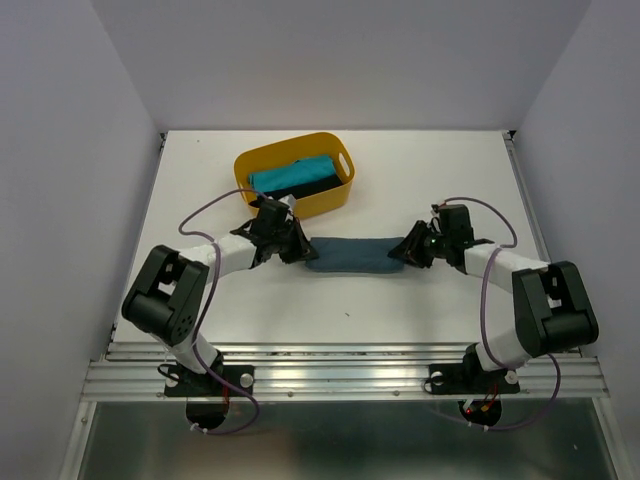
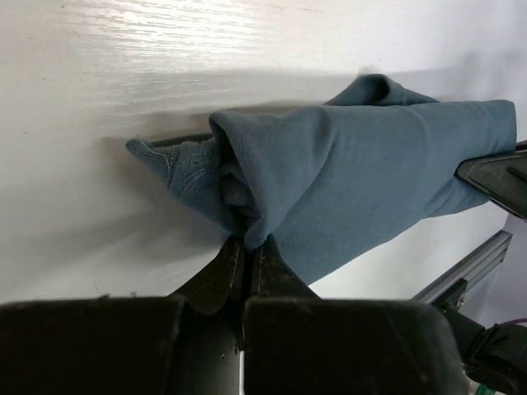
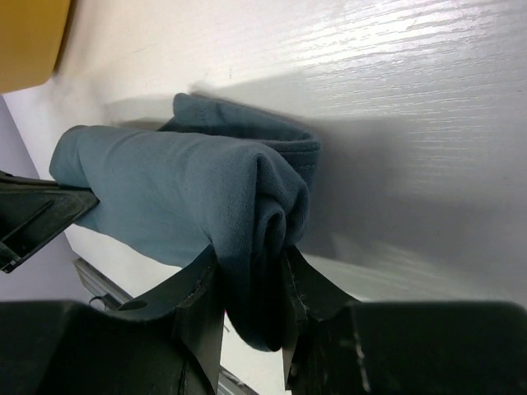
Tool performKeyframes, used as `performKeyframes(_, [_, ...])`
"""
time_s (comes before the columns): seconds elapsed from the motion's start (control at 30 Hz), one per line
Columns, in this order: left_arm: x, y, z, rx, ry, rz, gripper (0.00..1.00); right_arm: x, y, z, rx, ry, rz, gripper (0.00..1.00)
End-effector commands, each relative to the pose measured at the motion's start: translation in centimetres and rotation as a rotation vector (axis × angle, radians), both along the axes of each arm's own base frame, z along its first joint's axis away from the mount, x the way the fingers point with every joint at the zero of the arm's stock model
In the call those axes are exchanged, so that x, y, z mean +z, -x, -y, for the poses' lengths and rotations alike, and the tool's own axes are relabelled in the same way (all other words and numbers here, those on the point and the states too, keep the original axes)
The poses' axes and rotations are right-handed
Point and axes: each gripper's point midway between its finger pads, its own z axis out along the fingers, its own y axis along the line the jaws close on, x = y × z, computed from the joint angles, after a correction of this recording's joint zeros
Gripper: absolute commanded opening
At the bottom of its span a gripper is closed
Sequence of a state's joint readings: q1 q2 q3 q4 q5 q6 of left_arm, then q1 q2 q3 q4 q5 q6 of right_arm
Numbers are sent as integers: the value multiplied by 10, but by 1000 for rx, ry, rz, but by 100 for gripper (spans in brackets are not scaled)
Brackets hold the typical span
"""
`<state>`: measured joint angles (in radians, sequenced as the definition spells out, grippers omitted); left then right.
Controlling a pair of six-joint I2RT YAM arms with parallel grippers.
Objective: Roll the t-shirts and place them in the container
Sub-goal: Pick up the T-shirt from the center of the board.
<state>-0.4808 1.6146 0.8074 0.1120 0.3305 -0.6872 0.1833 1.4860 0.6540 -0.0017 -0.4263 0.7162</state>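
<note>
The slate-blue t-shirt [image 1: 355, 255] is lying as a long, tight roll across the middle of the bench [image 1: 420, 170], parallel to the near edge, so the rolling of this one is looking finished or close to it. The turquoise t-shirt [image 1: 290, 175] and the black t-shirt [image 1: 318, 188] are sitting side by side, already bundled, inside the yellow tub [image 1: 262, 160] towards the far left corner. Judging by that, what is remaining is carrying the blue roll over to join them, if that is where it belongs, without letting it unwind.

Both arms are reaching out from the near edge and bending inward at the elbow, forearms running low over the bench and pointing at each other, one at each end of the roll. The left pincer [image 1: 297, 245] is clenched, its jaws almost meeting, nipping a thin fold where the layers are spiralling at the left end. The right pincer [image 1: 405, 250] is grasping the right end, its jaws standing further apart and pressing the thick coil of cloth from both sides, with a little of the roll bulging out below them
</note>
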Motion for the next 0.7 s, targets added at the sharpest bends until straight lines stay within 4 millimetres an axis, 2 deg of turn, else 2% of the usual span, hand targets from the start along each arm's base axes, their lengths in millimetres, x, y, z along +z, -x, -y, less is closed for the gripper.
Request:
performKeyframes(0.0, [37,-4,-5,-7,-19,77,0,29,-11,10,-23,45,61,1])
performKeyframes(0.2, [65,-5,-3,-2,6,145,0,63,-13,8,-16,29,128,1])
performKeyframes(0.33, [65,0,-5,-4,1,131,0,67,-11,7,0,27,127,1])
performKeyframes(0.47, [77,3,-3,2,19,150,0,75,-8,6,5,19,143,1])
performKeyframes(0.57, [98,4,-2,7,30,184,0,92,-9,6,11,13,177,1])
performKeyframes(0.6, [113,1,-2,10,39,214,0,97,-9,6,16,15,180,1])
performKeyframes(0.67, [125,1,-4,16,30,224,0,120,-15,4,19,10,231,1])
